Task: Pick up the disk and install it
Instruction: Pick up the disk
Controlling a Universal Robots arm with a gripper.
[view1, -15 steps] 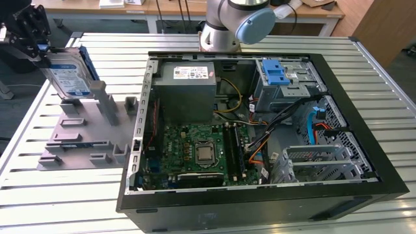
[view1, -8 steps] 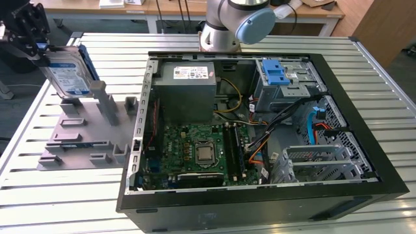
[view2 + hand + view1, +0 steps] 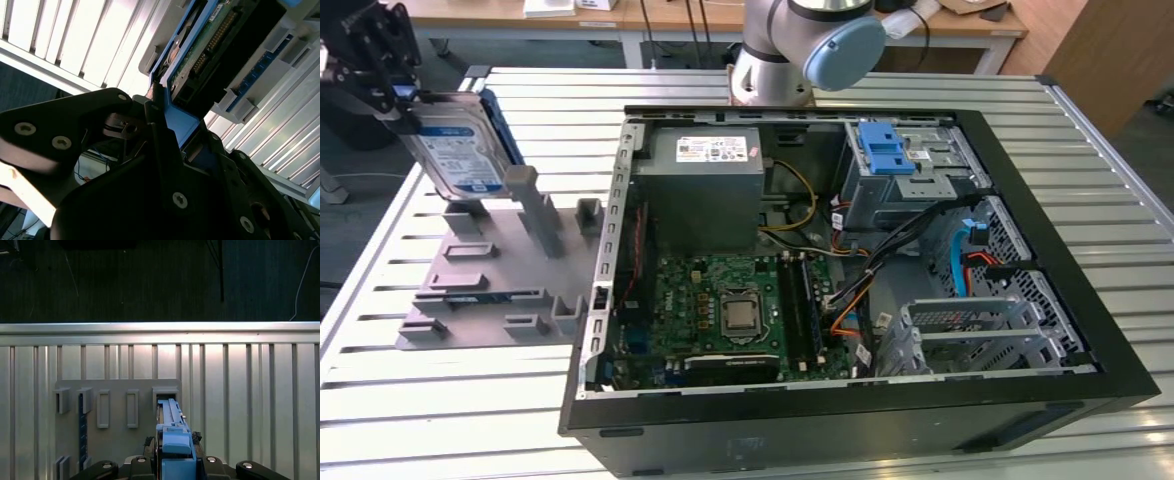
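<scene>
The disk [image 3: 458, 150] is a silver hard drive with a white-and-blue label and blue side rails. It hangs upright at the exterior view's far left, just above the far end of the grey slotted fixture plate [image 3: 480, 290]. My gripper [image 3: 398, 100] is shut on its upper edge. The first wrist view looks down the blue rail of the disk [image 3: 172, 432], held between my gripper [image 3: 172, 462], over the fixture plate [image 3: 120, 440] and one of its slots [image 3: 165, 394]. In the second wrist view, the disk [image 3: 210, 55] shows its circuit-board side beyond a black finger [image 3: 157, 130].
An open computer case [image 3: 1067, 330] lies on the slatted metal table [image 3: 440, 420] at the exterior view's right. Inside are the grey power-supply box [image 3: 707, 185], a motherboard [image 3: 734, 310], loose cables and a blue-latched drive bay [image 3: 887, 150]. The arm's base [image 3: 781, 60] stands behind the case.
</scene>
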